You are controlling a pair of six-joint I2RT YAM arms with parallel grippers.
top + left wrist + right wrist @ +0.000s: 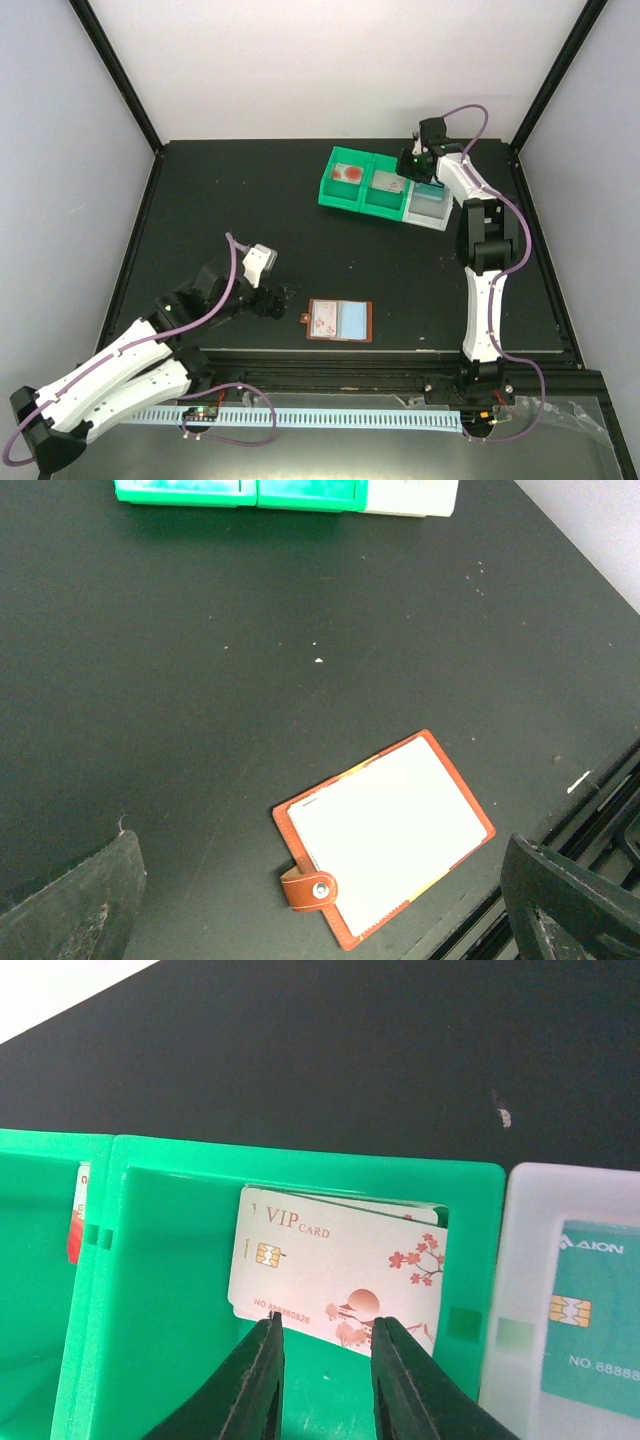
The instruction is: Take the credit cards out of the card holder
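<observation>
Geometry for the next pick: holder (338, 320) lies open and flat on table (220, 200), close to the front edge, with its long axis left-right along that edge. Tab (306, 319) end points toward left gripper (272, 299), which sits just beside the holder on its left, well above the table. Left jaws are spread wide with nothing between them. In the left wrist view both fingers (80, 905) flank the bottom of frame. The holder is ahead and slightly right there, its axis running diagonally from near-left to far-right.

Blue card (353, 319) sits in the holder's right half. The left half shows a pinkish face, and I can't tell if that's a card or the lining. The inside is washed out white in the left wrist view, so I can't read which way the pockets open.

Right gripper (325, 1360) is well apart from the holder, at the far right over green bin (160, 1260). Its jaws stand a narrow gap apart, tips at the near edge of VIP card (335, 1270). That card lies in the compartment next to white bin (525, 1260), on top of another card. Its face shows through the gap, so my read is it's not pinched. Teal card (590, 1310) lies in the white bin.

Left arm is clearly nearer. It would likely come in along the long axis from the tab end. Nothing pins the holder, so it may slide.
</observation>
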